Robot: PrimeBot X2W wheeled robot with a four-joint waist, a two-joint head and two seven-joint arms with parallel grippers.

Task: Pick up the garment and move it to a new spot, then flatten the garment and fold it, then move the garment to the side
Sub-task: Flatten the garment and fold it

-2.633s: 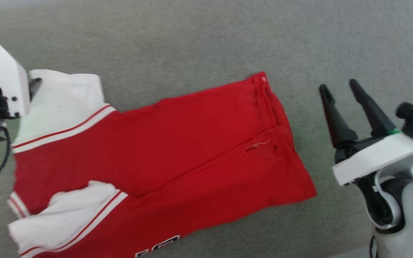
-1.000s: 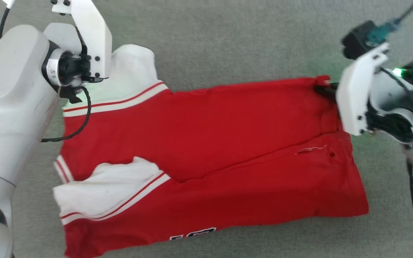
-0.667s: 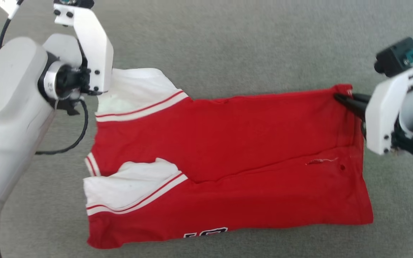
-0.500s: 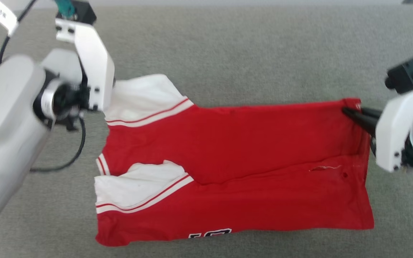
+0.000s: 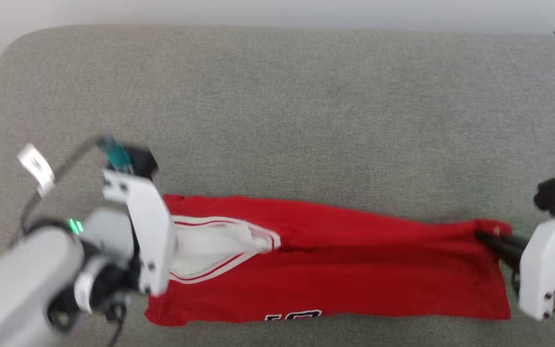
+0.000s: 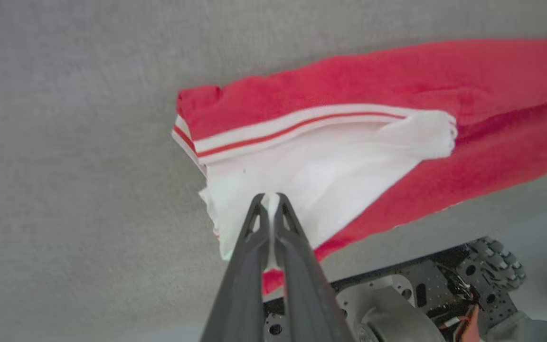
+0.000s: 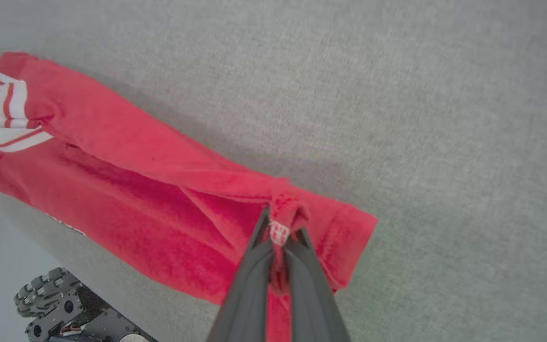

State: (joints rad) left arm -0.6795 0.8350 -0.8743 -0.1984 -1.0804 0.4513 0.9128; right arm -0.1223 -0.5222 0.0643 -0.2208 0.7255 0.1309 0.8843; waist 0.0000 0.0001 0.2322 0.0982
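The garment [image 5: 335, 274] is a red jersey with white sleeves and striped trim, stretched between both arms near the front edge of the grey cushion. Part of its black lettering [image 5: 293, 315] shows at the lower hem. My left gripper [image 6: 269, 202] is shut on the white sleeve [image 6: 321, 166]; in the head view its fingers are hidden behind the white wrist plate [image 5: 145, 226]. My right gripper [image 7: 279, 232] is shut on a bunched red corner of the garment [image 7: 159, 190], at the far right [image 5: 489, 238]. The far edge is lifted and drawn toward the near edge.
The grey fabric cushion [image 5: 306, 125] stretches wide beyond the garment, with its rounded back left corner [image 5: 17, 43] in view. The robot's wheeled base [image 6: 444, 299] shows below the cushion's front edge.
Both grippers, holding the far corners, have pulled the garment's far edge toward the near edge, so the cloth now looks much narrower. The head view has also shifted, showing more of the cushion.
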